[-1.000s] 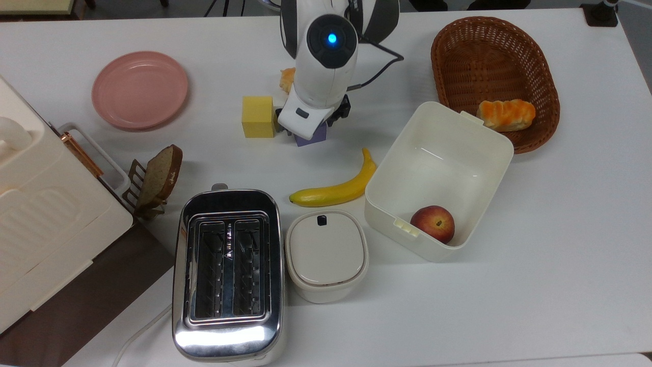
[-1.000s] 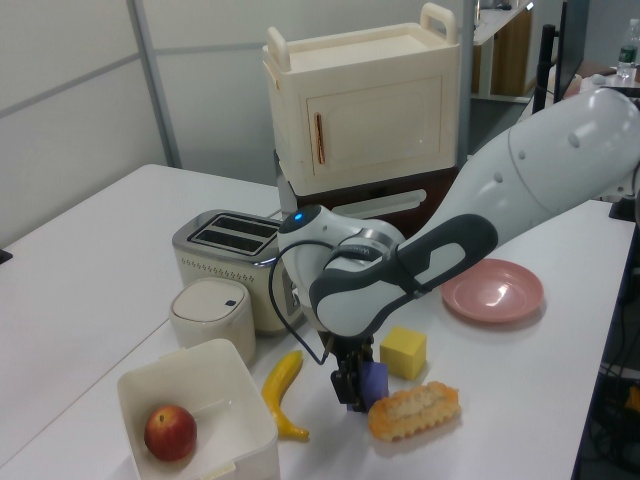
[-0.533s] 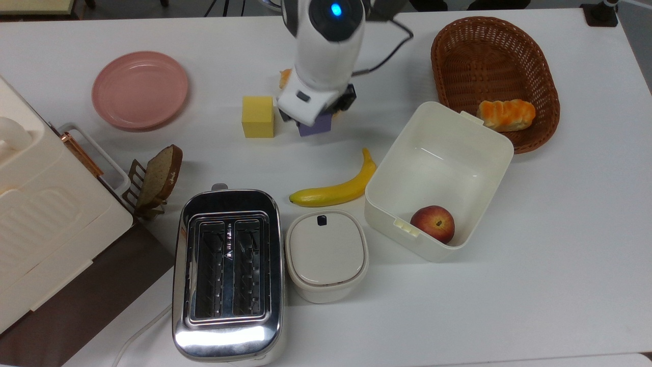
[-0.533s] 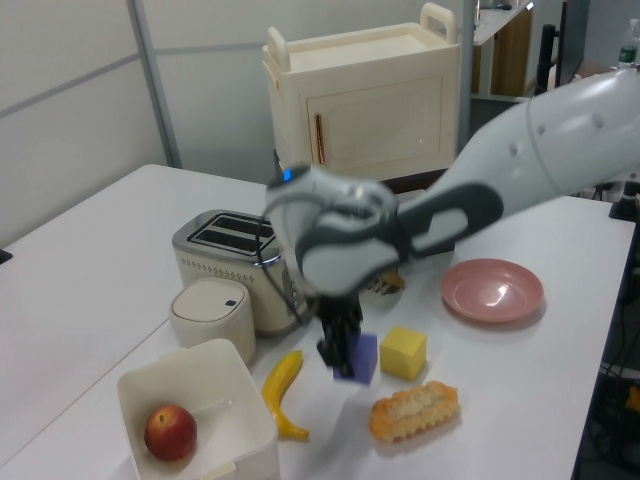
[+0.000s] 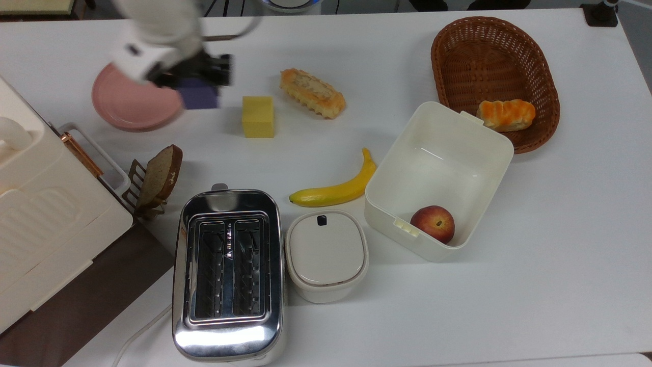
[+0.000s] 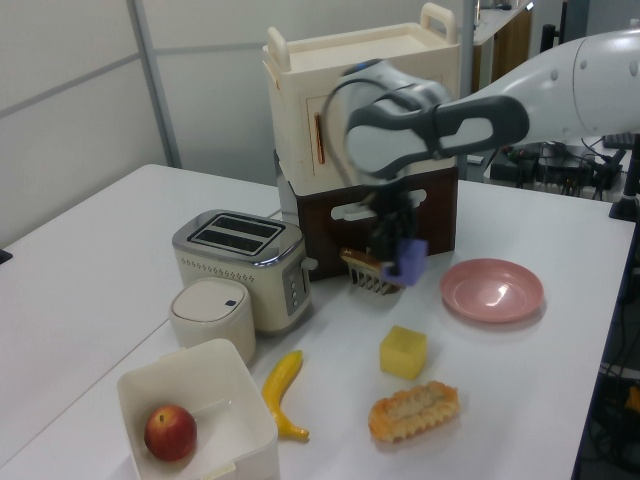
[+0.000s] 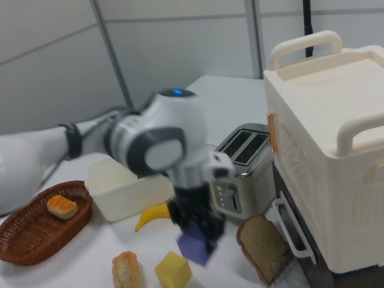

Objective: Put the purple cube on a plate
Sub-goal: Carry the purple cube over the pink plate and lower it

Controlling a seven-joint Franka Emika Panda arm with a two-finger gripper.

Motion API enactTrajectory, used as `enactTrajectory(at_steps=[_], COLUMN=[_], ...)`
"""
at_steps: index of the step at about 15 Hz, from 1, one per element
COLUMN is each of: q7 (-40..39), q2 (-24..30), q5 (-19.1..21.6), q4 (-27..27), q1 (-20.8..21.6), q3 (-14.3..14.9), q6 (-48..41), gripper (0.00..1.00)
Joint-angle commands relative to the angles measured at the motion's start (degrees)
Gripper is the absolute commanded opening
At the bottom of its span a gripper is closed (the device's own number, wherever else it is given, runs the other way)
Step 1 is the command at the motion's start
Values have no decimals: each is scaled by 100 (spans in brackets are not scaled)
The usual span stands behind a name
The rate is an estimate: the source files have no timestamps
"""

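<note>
My gripper (image 5: 196, 82) is shut on the purple cube (image 5: 201, 98) and holds it in the air. In the top view the cube hangs just past the right rim of the pink plate (image 5: 127, 109), and the arm covers part of the plate's top. In the left view the cube (image 6: 411, 261) hangs under the gripper (image 6: 398, 243), left of and above the plate (image 6: 493, 291). The right view has the cube (image 7: 194, 246) lifted off the table below the gripper (image 7: 201, 231).
A yellow cube (image 5: 258, 116) and a pastry (image 5: 312, 93) lie right of the purple cube. A banana (image 5: 336, 188), a white box (image 5: 402, 137) with a peach (image 5: 432, 223), a lidded container (image 5: 326, 255), a toaster (image 5: 227, 272), a toast rack (image 5: 155, 178), a wicker basket (image 5: 494, 61) and a cream cabinet (image 5: 41, 219) stand around.
The gripper has lifted the purple cube from beside the yellow cube and carried it toward the top view's left, up to the plate's edge. The pastry now lies uncovered.
</note>
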State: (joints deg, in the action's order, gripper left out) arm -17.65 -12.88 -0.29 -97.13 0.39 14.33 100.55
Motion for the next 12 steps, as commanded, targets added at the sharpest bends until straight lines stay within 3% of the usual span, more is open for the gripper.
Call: enactTrajectory(at_steps=[1,5,6,7,9,12], q7=[-1098,-1619,-1619,-1619,-1628,-1619], q2=[-12,-91,-109,-187,-223,-214], q5=[-41,-208,-261,-270,-270,-270], q4=[-280,-718,-842,-895,-878,-869], q1=[-898,-1331,-1349,-1375,-1463,-1481], q3=[-18,-9,-9,-9,0,0], q6=[8,508,683,833,896,887], gripper=[5,14,21,37,100,100])
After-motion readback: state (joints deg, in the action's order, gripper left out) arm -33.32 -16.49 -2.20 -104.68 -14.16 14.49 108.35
